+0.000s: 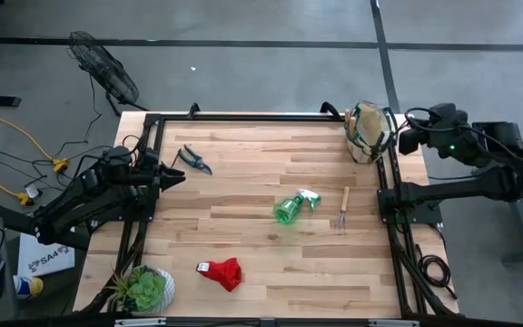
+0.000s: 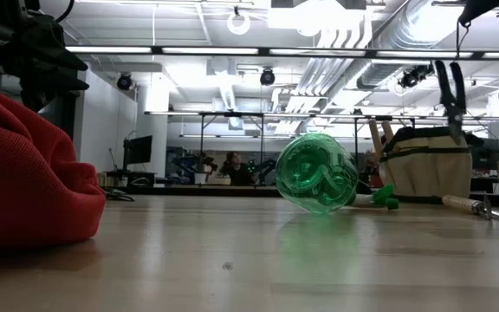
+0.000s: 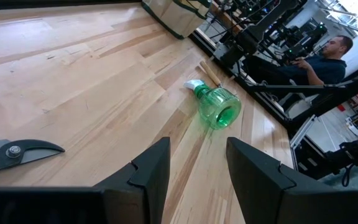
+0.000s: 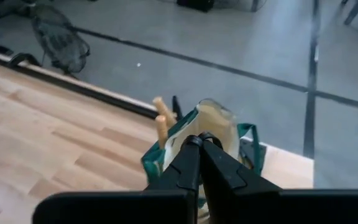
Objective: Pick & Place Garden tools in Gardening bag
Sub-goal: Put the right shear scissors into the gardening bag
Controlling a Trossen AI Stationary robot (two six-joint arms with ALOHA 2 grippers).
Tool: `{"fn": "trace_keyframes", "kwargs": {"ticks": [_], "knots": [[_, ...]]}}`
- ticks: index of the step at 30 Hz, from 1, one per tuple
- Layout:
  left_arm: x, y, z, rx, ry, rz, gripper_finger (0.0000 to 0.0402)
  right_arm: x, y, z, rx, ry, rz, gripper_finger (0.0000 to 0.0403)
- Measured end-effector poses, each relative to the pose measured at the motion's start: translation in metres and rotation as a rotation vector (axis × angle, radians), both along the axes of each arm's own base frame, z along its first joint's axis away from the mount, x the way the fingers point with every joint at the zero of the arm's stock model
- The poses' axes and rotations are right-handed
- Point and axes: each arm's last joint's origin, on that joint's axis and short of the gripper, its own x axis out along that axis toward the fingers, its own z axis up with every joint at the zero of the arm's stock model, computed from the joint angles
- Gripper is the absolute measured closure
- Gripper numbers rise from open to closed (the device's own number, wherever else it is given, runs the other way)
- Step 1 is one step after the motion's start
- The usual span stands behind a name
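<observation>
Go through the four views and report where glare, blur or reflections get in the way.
Low view: the red glove fills the near left corner out of focus, ceiling lights blow out, and the green spray bottle casts a green sheen on the table. High view: even light. Left wrist view: the left gripper is soft. Right wrist view: the right gripper is dark against the gardening bag.

Wooden table (image 1: 243, 173). Green spray bottle (image 1: 292, 207) lies mid-table; fork (image 1: 344, 209) just beside it, red glove (image 1: 222, 272) nearer the potted plant (image 1: 143, 289), shears (image 1: 192, 160) opposite, gardening bag (image 1: 369, 133) at far corner.

Robotics lab, exposed ceiling ducts (image 2: 379, 48), concrete floor (image 1: 271, 73), background workstations (image 2: 189, 165)
</observation>
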Motion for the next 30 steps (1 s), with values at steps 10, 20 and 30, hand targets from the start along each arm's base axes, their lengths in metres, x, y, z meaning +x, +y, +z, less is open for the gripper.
{"fn": "trace_keyframes", "kwargs": {"ticks": [10,20,30], "knots": [[0.0,0.0,0.0,0.0,0.0,0.0,0.0247,0.0,-0.002,0.003,-0.073,-0.012,-0.059,0.0399],[0.0,0.0,0.0,0.0,0.0,0.0,0.0247,0.003,-0.002,0.003,-0.077,-0.016,-0.062,0.0399],[0.0,0.0,0.0,0.0,0.0,0.0,0.0247,0.011,-0.003,0.003,-0.066,-0.003,-0.063,0.0399]]}}
